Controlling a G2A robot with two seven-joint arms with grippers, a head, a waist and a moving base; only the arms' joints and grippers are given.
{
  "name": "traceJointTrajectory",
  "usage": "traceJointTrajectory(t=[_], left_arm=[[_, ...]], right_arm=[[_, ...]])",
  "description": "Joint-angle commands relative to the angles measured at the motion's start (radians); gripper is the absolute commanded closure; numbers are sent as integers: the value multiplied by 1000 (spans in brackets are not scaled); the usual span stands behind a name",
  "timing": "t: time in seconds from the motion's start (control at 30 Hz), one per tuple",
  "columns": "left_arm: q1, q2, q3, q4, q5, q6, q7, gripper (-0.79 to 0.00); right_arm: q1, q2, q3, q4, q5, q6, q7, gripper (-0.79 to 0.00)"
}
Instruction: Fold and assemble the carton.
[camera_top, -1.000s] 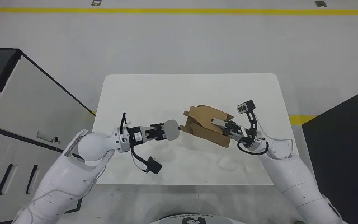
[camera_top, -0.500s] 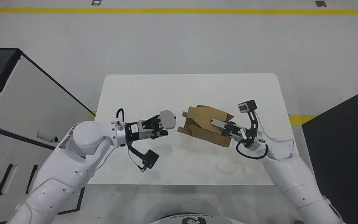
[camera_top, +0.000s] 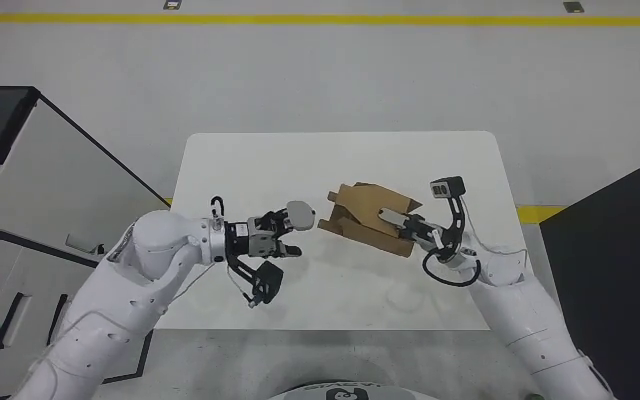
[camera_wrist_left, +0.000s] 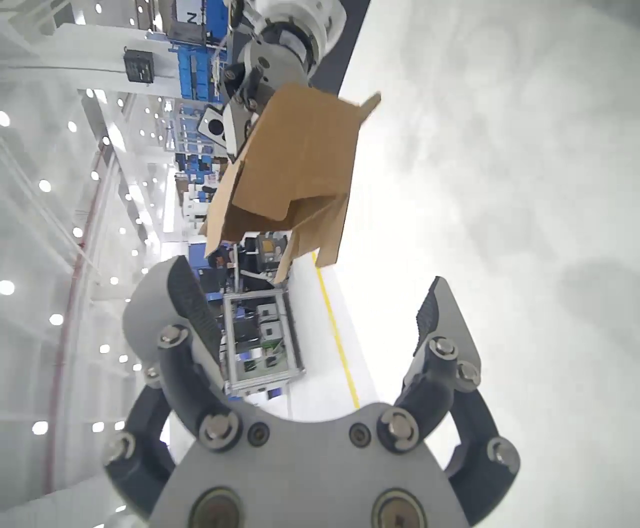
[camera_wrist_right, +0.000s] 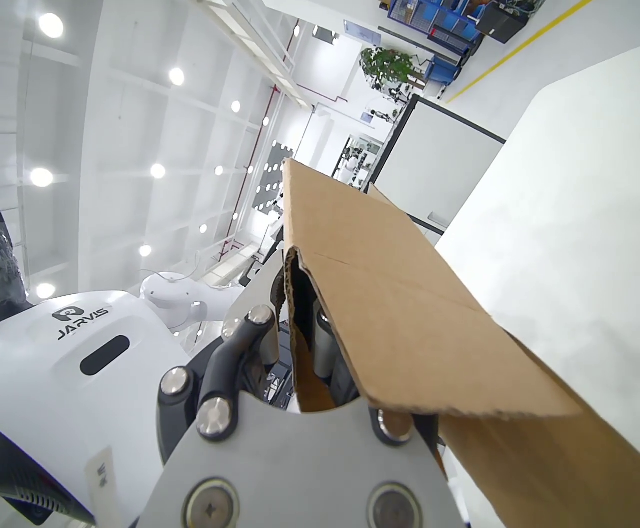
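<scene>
A brown cardboard carton (camera_top: 362, 208), partly folded with loose flaps, is held just above the white table (camera_top: 300, 160) right of its middle. My right gripper (camera_top: 402, 224) is shut on the carton's right-hand wall; in the right wrist view the cardboard (camera_wrist_right: 380, 300) runs between the fingers (camera_wrist_right: 260, 325) of that gripper (camera_wrist_right: 305, 345). My left gripper (camera_top: 296, 222) hovers open a short way left of the carton, apart from it. From the left wrist the open gripper (camera_wrist_left: 312, 295) faces the carton's flapped end (camera_wrist_left: 295, 165).
A black-framed white panel (camera_top: 60, 170) stands off the table's left edge, and a dark cabinet (camera_top: 600, 240) off its right. The table's far half and front left are bare. A yellow line (camera_top: 320, 18) crosses the floor beyond.
My left gripper has drawn back from the carton's left end, a little leftward and farther from me, and its fingers now stand spread. The carton has tipped slightly in the right gripper.
</scene>
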Motion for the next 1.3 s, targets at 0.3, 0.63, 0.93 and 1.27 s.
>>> traceJointTrajectory(t=[0.3,0.63,0.93,1.27], left_arm=[[-30,-16,37,67,-225,-154,-16,-785],[-78,-40,69,57,-536,-350,-236,-785],[-69,-42,79,56,-561,-352,-285,-785],[-43,-51,67,84,-739,-334,-384,-785]], right_arm=[[-5,0,17,-6,-47,-54,-32,0],[-4,-2,-2,-30,-60,-80,-4,0],[3,-2,-2,-34,-80,-75,-8,0],[-10,-6,-5,-55,-120,-72,-77,0]])
